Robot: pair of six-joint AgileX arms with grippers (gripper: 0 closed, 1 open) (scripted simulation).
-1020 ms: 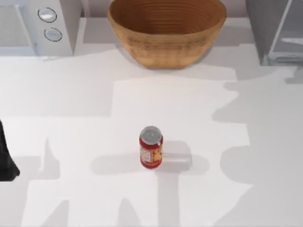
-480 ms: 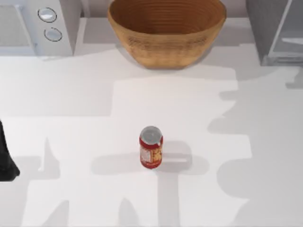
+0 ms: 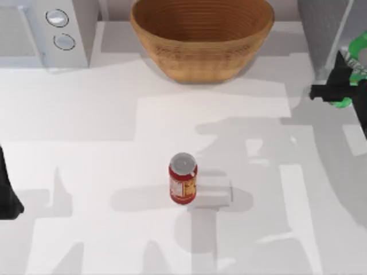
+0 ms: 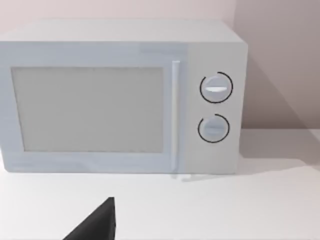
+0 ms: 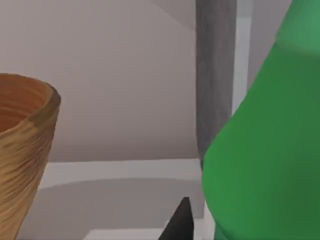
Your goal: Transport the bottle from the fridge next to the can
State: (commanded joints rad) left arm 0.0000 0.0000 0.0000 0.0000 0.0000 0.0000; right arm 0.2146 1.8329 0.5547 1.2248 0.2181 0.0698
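Observation:
The red can stands upright at the middle of the table. At the far right edge, my right gripper is shut on the green bottle, just in front of the grey fridge. In the right wrist view the bottle looms close beside one dark fingertip, with the fridge's grey edge behind it. The bottle is well to the right of the can and farther back. My left arm is parked at the table's left edge, its gripper open; one fingertip shows in front of the microwave.
A large wicker basket sits at the back centre, between the white microwave at the back left and the fridge. The basket rim also appears in the right wrist view. Bare white table surrounds the can.
My right arm has come into the top view at the right edge, holding the bottle beside the fridge. Its shadow now falls across the table's right half. The can and left arm stayed put.

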